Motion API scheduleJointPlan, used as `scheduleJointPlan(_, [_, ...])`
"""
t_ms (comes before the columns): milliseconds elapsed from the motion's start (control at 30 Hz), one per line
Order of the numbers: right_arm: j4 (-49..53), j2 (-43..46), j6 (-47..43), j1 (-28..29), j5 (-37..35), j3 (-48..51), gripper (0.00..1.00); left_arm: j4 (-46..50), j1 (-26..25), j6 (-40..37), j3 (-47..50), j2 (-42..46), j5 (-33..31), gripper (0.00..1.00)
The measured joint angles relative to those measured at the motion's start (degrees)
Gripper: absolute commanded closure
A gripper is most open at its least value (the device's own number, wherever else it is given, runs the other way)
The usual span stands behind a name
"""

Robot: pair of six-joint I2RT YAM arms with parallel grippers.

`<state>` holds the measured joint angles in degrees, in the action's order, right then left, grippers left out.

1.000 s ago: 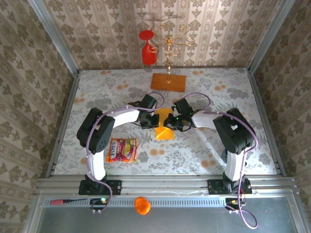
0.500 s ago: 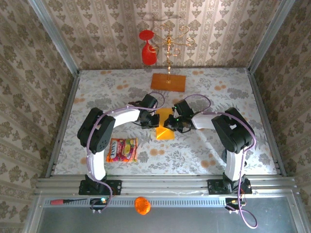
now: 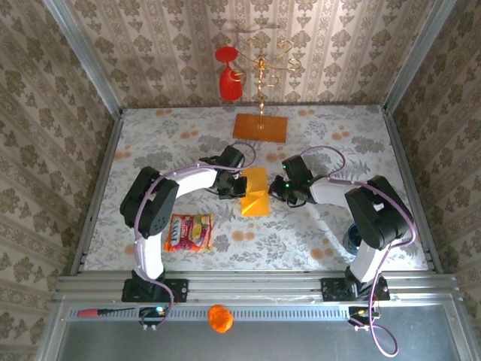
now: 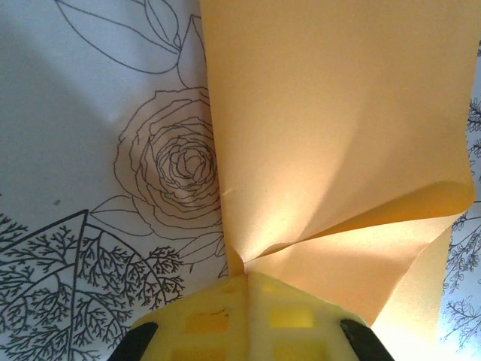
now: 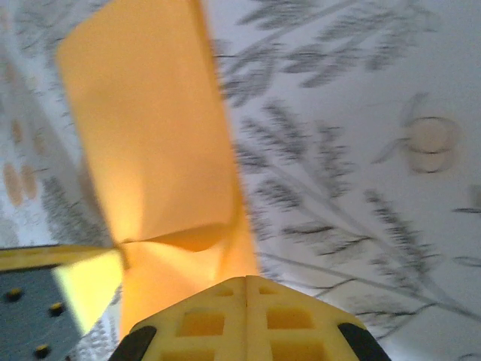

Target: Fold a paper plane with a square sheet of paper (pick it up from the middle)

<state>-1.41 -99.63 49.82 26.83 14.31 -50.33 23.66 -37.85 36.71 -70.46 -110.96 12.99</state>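
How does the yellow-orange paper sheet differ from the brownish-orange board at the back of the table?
Colour: the paper sheet is a lighter yellow-orange; the board is darker and brownish.
Pose: the paper sheet is bent with a curled flap, pinched by the left gripper; the board lies flat.
Load: the board carries a gold stand; the paper sheet carries nothing.
Both are orange-toned.

L arm (image 3: pixel 188 179), R arm (image 3: pixel 331 192): white links, black joint housings, black bases. Lilac cable looped along ea. Green LED nr R wrist. L tool (image 4: pixel 244 277), R tool (image 5: pixel 244 280): yellow fingers w/ square recesses, black body behind.
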Motion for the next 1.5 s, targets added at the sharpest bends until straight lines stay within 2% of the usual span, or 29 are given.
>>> scheduleJointPlan(167, [-0.3,-0.6,-0.2,2.8,0.2,-3.5,1.0,0.1,0.0,-0.3,-0.1,-0.1,0.0,1.0])
scheduleJointPlan(467, [-0.9,-7.3,0.6,2.4,1.6,-5.4,1.0,0.2,0.0,-0.5,-0.2,-0.1,0.0,1.0])
scheduleJointPlan(700, [0.3,-6.8,2.9,0.8,-0.7,-5.1,1.0,0.3,0.0,-0.6,-0.6,-0.5,0.0,1.0])
scheduleJointPlan(967, [-0.1,-1.3,4.0,-1.9,-4.8,-0.8,1.0,0.9,0.1,-1.2,-1.2,-0.8,0.1,1.0])
scheduleJointPlan(1333, [-5.9,-3.7,2.6,2.1,5.9,-2.0,1.0,1.2,0.8,-3.9,-2.4,-1.7,0.8,1.0])
scheduleJointPlan(1500, [-6.2,-6.1,2.9,2.0,7.6,-2.1,1.0,1.2,0.9,-4.2,-2.6,-1.8,1.1,1.0])
